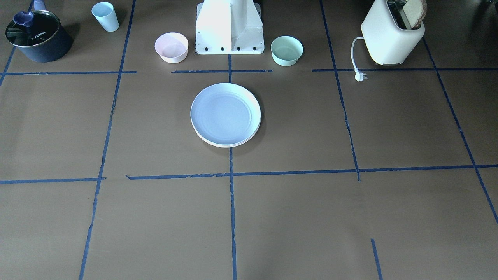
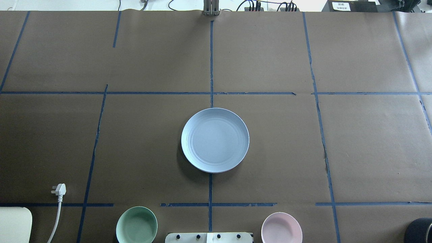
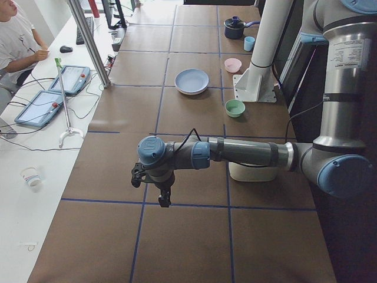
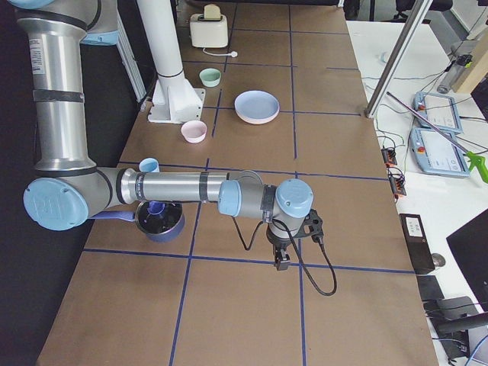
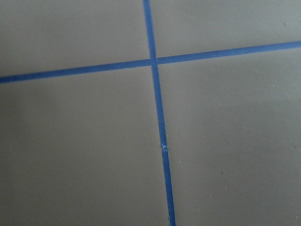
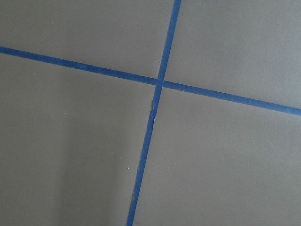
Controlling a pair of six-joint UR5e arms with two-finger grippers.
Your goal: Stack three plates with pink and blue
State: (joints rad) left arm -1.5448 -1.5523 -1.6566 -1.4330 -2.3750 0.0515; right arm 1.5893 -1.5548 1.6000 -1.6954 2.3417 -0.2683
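Note:
The light blue plate (image 1: 225, 112) lies on top of a stack at the table's middle, also in the overhead view (image 2: 215, 140). Paler rims (image 1: 233, 144) show under its near edge, the lowest cream-white. The pink plate is almost wholly hidden under the blue one; a pinkish rim (image 4: 252, 120) shows in the exterior right view. My left gripper (image 3: 165, 197) hangs over the table far from the stack, in the exterior left view only. My right gripper (image 4: 280, 263) hangs over the other end, in the exterior right view only. I cannot tell whether either is open. The wrist views show only brown paper and blue tape.
A small pink bowl (image 1: 171, 46) and a mint bowl (image 1: 286, 50) flank the robot base (image 1: 229, 29). A pale blue cup (image 1: 105, 16) and a dark pot (image 1: 38, 35) stand on my right side. A toaster (image 1: 392, 33) with its plug (image 1: 360, 76) stands on my left.

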